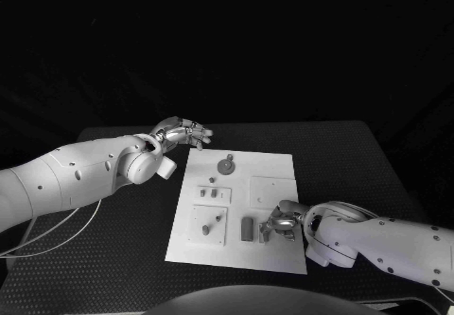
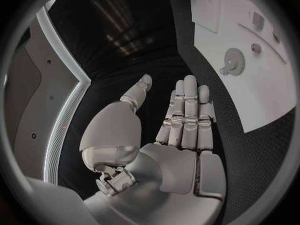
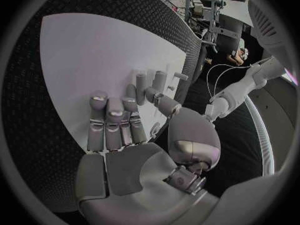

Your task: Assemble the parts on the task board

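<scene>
Silver fingers curled down on the right hand [image 1: 281,223], low over the near right part of the task board [image 1: 274,164], a small grey block between thumb and index finger; the thumb tip sits right by the small upright grey pegs [image 3: 150,82], contact hard to judge. Out at the board's far left corner, the left hand [image 1: 184,133] hovers over the black table [image 1: 350,151], fingers straight and together, empty. A toothed gear [image 2: 234,61] lies on the board's far end.
</scene>
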`<action>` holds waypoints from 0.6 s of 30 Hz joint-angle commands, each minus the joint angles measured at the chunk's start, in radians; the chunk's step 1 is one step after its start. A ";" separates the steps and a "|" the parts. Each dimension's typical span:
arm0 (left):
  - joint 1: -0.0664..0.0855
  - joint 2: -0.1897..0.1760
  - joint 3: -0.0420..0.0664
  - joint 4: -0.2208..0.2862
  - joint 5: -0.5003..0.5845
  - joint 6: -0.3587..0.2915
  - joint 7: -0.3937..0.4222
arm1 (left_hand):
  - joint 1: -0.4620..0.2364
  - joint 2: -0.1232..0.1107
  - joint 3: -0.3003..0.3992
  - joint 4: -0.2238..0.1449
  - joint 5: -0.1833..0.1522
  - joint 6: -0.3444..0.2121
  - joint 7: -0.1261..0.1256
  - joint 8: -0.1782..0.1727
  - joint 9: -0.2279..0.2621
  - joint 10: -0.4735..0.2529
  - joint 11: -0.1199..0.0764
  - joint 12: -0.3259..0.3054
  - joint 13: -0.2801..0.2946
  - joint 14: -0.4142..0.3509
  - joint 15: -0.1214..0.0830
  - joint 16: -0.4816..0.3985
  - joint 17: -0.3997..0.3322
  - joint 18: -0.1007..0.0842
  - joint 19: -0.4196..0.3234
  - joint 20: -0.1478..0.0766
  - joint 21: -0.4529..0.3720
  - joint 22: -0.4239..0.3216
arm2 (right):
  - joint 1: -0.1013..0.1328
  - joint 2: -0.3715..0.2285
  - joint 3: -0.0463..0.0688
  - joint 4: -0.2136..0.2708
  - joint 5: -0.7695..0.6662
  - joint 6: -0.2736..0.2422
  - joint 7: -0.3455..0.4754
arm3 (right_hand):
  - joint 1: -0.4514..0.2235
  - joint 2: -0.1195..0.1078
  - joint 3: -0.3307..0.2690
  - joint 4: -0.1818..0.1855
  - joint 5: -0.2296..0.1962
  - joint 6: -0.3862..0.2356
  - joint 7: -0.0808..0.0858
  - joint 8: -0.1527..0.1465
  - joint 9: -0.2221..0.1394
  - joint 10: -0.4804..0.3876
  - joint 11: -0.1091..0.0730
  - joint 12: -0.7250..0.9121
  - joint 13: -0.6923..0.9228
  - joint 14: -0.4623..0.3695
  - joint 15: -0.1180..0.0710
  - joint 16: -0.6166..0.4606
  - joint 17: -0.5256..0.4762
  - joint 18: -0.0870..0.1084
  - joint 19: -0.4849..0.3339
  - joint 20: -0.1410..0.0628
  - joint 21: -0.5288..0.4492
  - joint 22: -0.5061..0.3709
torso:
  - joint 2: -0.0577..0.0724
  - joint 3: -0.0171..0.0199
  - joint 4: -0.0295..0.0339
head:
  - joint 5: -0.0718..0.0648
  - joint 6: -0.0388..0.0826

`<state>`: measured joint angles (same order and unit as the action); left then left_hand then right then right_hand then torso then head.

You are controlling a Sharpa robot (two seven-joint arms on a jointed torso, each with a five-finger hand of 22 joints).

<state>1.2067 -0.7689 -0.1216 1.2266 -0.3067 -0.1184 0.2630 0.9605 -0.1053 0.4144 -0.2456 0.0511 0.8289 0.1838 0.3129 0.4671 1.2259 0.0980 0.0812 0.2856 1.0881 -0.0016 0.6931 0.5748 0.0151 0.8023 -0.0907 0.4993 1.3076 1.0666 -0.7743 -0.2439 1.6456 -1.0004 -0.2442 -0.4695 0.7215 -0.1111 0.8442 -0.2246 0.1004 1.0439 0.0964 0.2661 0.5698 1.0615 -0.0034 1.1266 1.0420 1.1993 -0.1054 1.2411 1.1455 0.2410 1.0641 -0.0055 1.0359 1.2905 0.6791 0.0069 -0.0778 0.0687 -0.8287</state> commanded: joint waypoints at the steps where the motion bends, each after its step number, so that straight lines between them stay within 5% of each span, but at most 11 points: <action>1: 0.001 0.001 0.001 0.002 -0.003 0.014 0.006 | 0.000 0.006 -0.003 -0.001 -0.002 -0.004 -0.004 0.004 -0.001 -0.003 0.001 0.002 0.001 0.004 0.006 -0.004 0.001 -0.011 0.005 -0.002 -0.005 0.019 | -0.006 0.010 -0.003 0.012 0.008 0.032 0.040 | -0.001 -0.017 -0.007 0.001 -0.010 0.005 0.002 -0.004 -0.002 -0.004 -0.006 -0.005 0.002 -0.002 -0.004 -0.005 0.002 0.021 -0.004 0.000 -0.007 0.001 | 0.000 0.0001 -0.0007 | 0.001 -0.002; 18: 0.001 0.000 0.001 0.001 -0.003 0.014 0.005 | 0.000 0.006 -0.003 -0.001 -0.002 -0.004 -0.004 0.004 -0.001 -0.003 0.001 0.002 0.001 0.004 0.006 -0.005 0.002 -0.011 0.005 -0.002 -0.006 0.019 | -0.006 0.007 -0.003 0.016 0.008 0.031 0.042 | -0.004 -0.024 -0.013 0.006 -0.020 0.005 0.002 -0.003 -0.003 -0.003 -0.007 -0.005 0.003 -0.002 -0.004 -0.006 0.003 0.021 -0.004 0.000 -0.007 0.001 | 0.000 0.0005 -0.0004 | 0.001 -0.002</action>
<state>1.2067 -0.7692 -0.1216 1.2260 -0.3071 -0.1178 0.2619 0.9605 -0.1053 0.4144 -0.2456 0.0511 0.8289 0.1838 0.3129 0.4672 1.2259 0.0981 0.0812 0.2858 1.0881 -0.0017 0.6931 0.5748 0.0150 0.8023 -0.0907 0.4993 1.3074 1.0647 -0.7740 -0.2455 1.6504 -1.0002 -0.2436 -0.4628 0.7164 -0.1264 0.8374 -0.2179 0.0851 1.0439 0.0963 0.2662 0.5690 1.0615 -0.0034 1.1266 1.0436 1.1954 -0.1037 1.2411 1.1471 0.2410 1.0641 -0.0052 1.0314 1.2906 0.6789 0.0071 -0.0783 0.0704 -0.8315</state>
